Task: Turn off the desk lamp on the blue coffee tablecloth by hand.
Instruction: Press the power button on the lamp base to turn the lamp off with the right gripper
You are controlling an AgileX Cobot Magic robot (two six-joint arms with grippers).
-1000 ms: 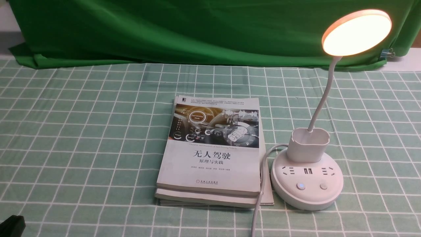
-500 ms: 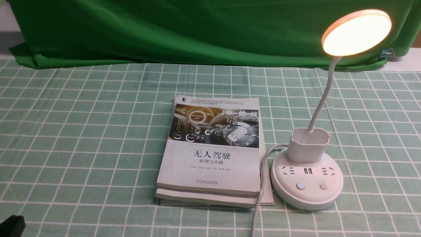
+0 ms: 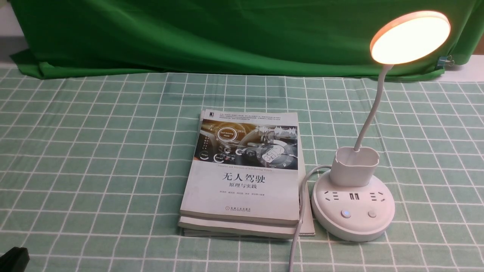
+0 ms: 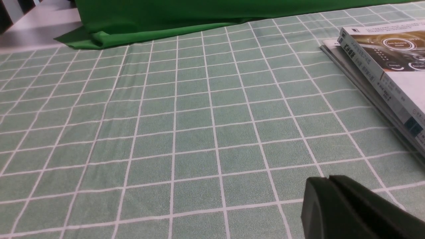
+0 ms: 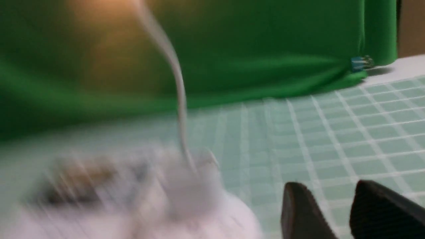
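The white desk lamp stands at the right on the blue coffee tablecloth (image 3: 94,151), and its round head (image 3: 410,37) glows warm. Its thin neck rises from a small cup (image 3: 355,166) on the round base (image 3: 352,226), which has sockets and two buttons (image 3: 345,214). My left gripper (image 4: 328,180) is shut and empty, low over the cloth left of the books. My right gripper (image 5: 327,189) is open and empty. In its blurred view the lamp (image 5: 186,189) lies just beside the fingers (image 5: 295,205), apart from them. The right gripper does not show in the front view.
Three stacked books (image 3: 244,177) lie in the middle, touching the lamp's white cord (image 3: 300,223); they also show in the left wrist view (image 4: 391,66). A plain deep-green draped cloth (image 3: 227,34) closes off the back. A black part of my left arm (image 3: 13,260) sits at the front left corner.
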